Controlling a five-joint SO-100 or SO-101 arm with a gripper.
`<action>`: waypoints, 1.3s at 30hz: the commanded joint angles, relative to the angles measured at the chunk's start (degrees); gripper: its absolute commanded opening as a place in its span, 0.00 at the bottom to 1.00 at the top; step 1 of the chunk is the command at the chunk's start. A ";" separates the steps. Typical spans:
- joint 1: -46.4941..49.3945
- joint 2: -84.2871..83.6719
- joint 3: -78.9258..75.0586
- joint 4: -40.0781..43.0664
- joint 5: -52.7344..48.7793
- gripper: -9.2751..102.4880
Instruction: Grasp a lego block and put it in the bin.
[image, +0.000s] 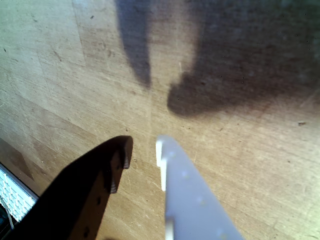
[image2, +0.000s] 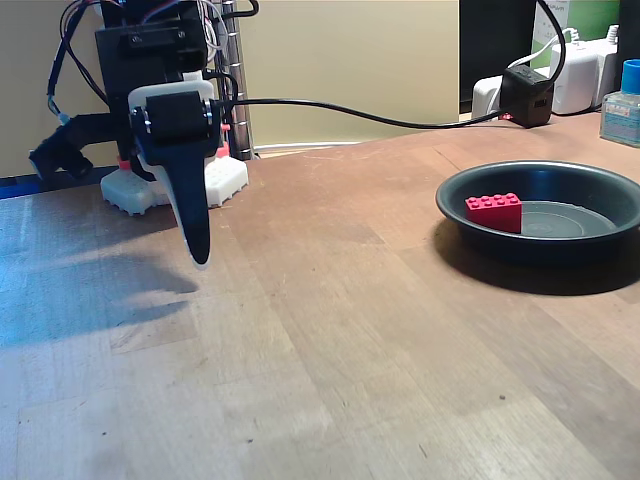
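Observation:
The red lego block (image2: 494, 210) lies inside the bin (image2: 540, 246), a shallow dark round pan at the right of the fixed view, leaning against its left inner wall. My gripper (image2: 200, 256) hangs point-down over the bare wood at the left, far from the pan and a little above the table. The wrist view shows the gripper (image: 144, 146) from above with a black finger (image: 95, 185) on the left and a white finger (image: 185, 190) on the right. A narrow gap separates them and nothing is between them.
The white robot base (image2: 170, 185) stands behind the gripper. A black power adapter (image2: 527, 95), a white charger (image2: 580, 75) and a blue-capped bottle (image2: 622, 100) sit behind the pan. A black cable (image2: 380, 118) runs across the back.

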 joint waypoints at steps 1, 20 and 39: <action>0.18 0.53 2.90 0.09 0.26 0.08; 0.18 0.53 2.90 0.09 0.26 0.08; 0.18 0.53 2.90 0.09 0.26 0.08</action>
